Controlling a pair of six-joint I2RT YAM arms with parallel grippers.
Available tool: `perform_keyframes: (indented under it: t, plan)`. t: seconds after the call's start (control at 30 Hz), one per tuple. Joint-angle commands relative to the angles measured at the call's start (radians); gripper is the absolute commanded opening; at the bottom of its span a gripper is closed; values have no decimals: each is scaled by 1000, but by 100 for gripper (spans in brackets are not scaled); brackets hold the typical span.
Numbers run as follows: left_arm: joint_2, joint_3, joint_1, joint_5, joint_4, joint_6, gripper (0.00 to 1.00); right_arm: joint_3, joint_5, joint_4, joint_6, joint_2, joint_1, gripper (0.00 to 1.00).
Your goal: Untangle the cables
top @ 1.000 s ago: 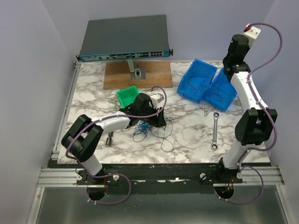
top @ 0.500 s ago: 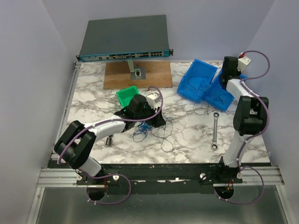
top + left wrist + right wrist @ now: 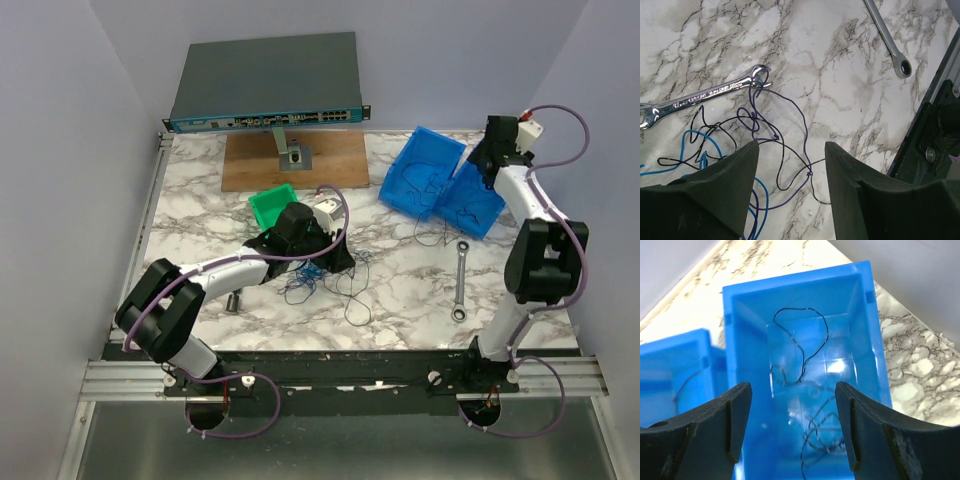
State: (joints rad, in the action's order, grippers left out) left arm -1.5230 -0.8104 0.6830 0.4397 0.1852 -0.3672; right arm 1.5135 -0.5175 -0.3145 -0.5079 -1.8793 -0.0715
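The cables (image 3: 318, 277) lie as a loose tangle of thin blue, purple and black wires (image 3: 756, 131) on the marble table. My left gripper (image 3: 336, 262) hovers just over the tangle's right side. In the left wrist view, the left gripper (image 3: 791, 190) stands open with strands on the table below the gap, touching neither finger. My right gripper (image 3: 482, 166) is at the far right, above the blue bins. In the right wrist view it (image 3: 793, 426) is open and empty over the right blue bin (image 3: 800, 284), where thin black wires (image 3: 812, 335) lie loose.
Two blue bins (image 3: 425, 172) (image 3: 474, 206) stand side by side, with a black strand (image 3: 440, 236) trailing from them onto the table. A silver wrench (image 3: 460, 282) lies near them; another wrench (image 3: 705, 95) touches the tangle. A green bin (image 3: 272, 206), wooden board (image 3: 290, 160) and network switch (image 3: 265, 88) sit behind.
The right gripper has come down from high at the back to just over the blue bins and has opened. The left gripper stayed over the tangle, jaws unchanged.
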Motion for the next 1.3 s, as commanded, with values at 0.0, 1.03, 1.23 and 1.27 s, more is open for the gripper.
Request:
perform_keyframes:
  t: [0.0,1.03,1.23,1.27]
  plan:
    - [32,12,5,3,25,-4,57,-107,166,-79,-1,164,11,78]
    - [101,47,4,-31,30,6,58,-523,37,-149,48,550,358,80]
    - [202,143,5,-108,123,-13,59,-596,-54,-134,-8,625,357,82]
    - [222,155,6,-116,135,-14,60,-605,-58,-131,-18,614,356,82]
